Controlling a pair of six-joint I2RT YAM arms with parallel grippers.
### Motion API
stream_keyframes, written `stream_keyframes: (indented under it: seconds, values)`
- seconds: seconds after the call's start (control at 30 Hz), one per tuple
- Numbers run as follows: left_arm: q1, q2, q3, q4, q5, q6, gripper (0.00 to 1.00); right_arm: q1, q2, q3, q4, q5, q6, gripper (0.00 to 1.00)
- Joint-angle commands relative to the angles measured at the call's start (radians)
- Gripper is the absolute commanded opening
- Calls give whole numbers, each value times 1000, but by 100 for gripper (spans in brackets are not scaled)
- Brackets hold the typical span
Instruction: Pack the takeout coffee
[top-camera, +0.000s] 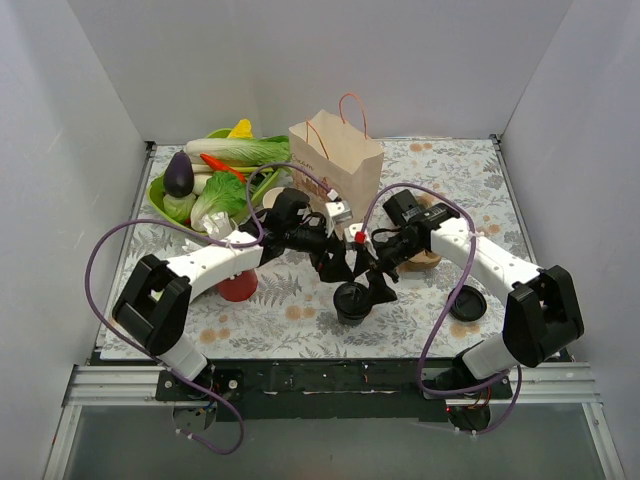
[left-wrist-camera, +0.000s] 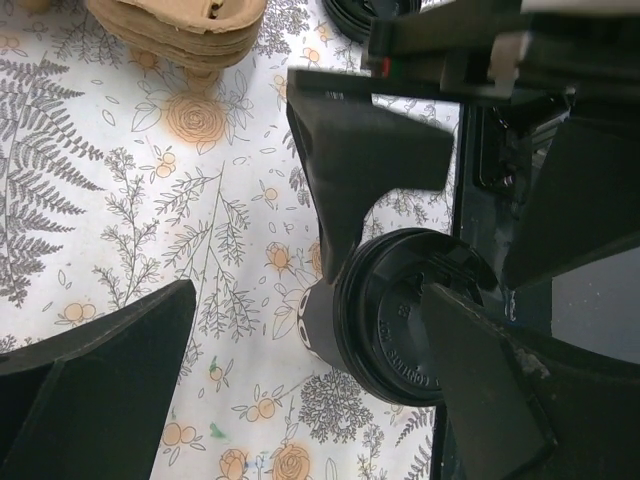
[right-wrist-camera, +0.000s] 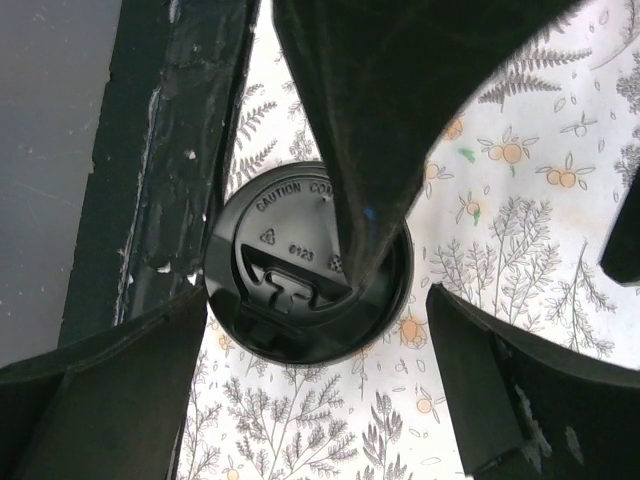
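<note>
At the near edge of the desk (top-camera: 290, 330), between my two arms, the takeout coffee (top-camera: 352, 297) stands upright with its black lid on. It is touching neither the cardboard carrier (left-wrist-camera: 180, 30) nor the paper bag (top-camera: 338, 160), so I judge that nothing is packed yet.

My right end effector (right-wrist-camera: 318, 300) is spread wide and holds nothing. Its wrist camera looks straight down on the lid, which lies between the two fingers, closer to one of them. My left end effector (left-wrist-camera: 310, 290) is also spread wide and empty. The cup sits towards one side of its gap, with one finger crossing the lid's rim in that view. In the right wrist view a left finger reaches over the lid. I cannot tell whether it presses on the lid or only hangs above it.

By my reckoning the whole job remains: one end effector must close on the cup, the other must get clear, and the cup must be lifted across to the carrier, which lies just beyond under my right arm. Crowded fingers could tip it.
</note>
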Motion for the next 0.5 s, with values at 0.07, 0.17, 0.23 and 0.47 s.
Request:
stream_keyframes:
  seconds: [0.07, 0.17, 0.23, 0.47]
  values:
    - [20, -123, -49, 3, -59, -67, 98, 57, -22, 19, 4, 22, -40, 98]
    - [33, -129, -67, -11, -66, -93, 98, 62, -14, 27, -22, 21, -60, 98]
    - [36, -132, -84, -5, -66, -108, 98, 65, 1, 35, -44, 16, -72, 98]
    - [36, -101, -121, 18, -45, -114, 98, 79, 3, 21, -9, 54, -50, 98]
